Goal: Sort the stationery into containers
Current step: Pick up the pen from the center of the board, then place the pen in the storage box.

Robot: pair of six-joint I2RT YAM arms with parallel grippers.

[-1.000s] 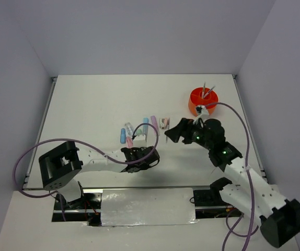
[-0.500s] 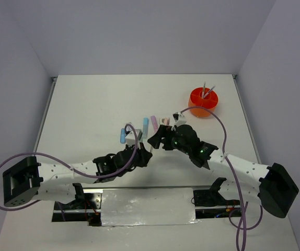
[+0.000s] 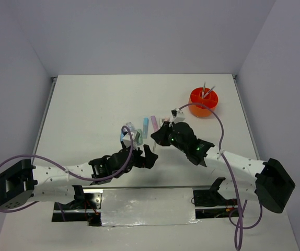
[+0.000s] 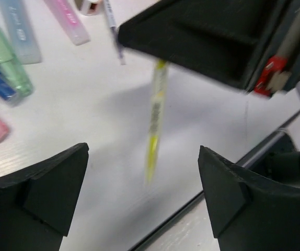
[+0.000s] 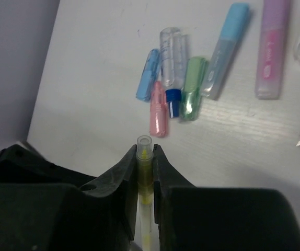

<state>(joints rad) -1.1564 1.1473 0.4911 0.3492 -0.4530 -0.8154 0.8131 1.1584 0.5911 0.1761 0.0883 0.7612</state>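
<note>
The right gripper (image 5: 145, 155) has clamped onto the yellow pen (image 5: 144, 148) and the left gripper (image 4: 142, 157) has let go, jaws wide either side of it. Loose markers (image 5: 173, 89) lie just ahead of the right gripper, the orange pot (image 3: 193, 95) behind it.

A: How is the table (image 3: 113, 99) lit?
B: Brightly and evenly from above; only soft, pale shadows are cast beneath the arms (image 3: 66, 172).
A: Is anything blurred?
B: The yellow pen (image 4: 155, 120) is smeared by motion in the left wrist view. In the right wrist view, the pastel markers (image 5: 194, 94) are rendered slightly soft.
</note>
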